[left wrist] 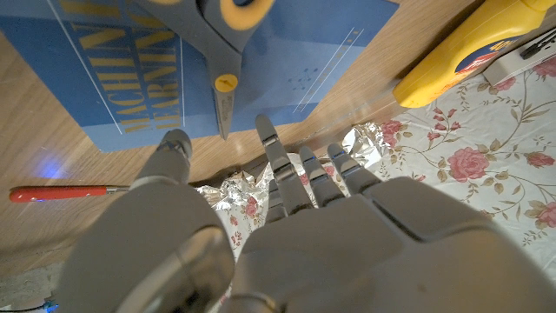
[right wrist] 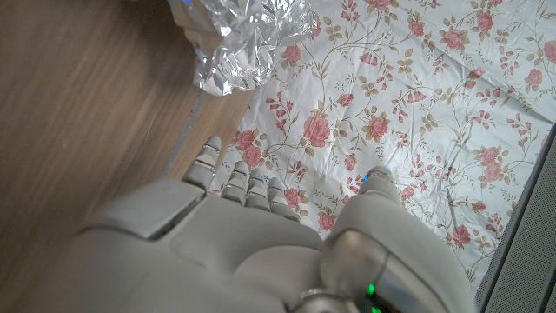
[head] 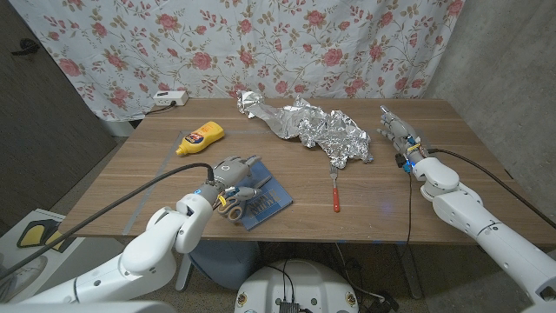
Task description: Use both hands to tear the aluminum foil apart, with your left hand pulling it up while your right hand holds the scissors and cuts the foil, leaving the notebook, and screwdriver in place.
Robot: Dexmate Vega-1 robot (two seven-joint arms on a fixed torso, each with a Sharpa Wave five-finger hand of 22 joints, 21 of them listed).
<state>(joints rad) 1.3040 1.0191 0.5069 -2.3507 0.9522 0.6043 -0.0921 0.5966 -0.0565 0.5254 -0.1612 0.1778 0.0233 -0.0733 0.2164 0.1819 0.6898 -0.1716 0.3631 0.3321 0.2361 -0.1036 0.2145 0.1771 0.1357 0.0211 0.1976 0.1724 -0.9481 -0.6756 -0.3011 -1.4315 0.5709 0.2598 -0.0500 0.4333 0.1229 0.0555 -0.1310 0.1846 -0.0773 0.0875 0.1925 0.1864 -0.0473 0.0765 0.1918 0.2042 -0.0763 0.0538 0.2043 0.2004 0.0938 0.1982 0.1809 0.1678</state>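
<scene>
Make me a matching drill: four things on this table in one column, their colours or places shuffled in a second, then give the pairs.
1. aluminum foil
2. screwdriver
3. scissors
4. bottle

A. lying on the blue notebook
B. yellow, on its side, far left of the table
C. crumpled, silver, at the far middle
D. red handle, near the front edge

Pairs: 1-C, 2-D, 3-A, 4-B

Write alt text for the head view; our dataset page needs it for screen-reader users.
A crumpled sheet of silver aluminum foil lies at the back of a wooden table, with the robot's open right hand beside it. The left hand hovers by grey-and-yellow scissors on a blue notebook; a red-handled screwdriver and yellow bottle lie nearby.
</scene>
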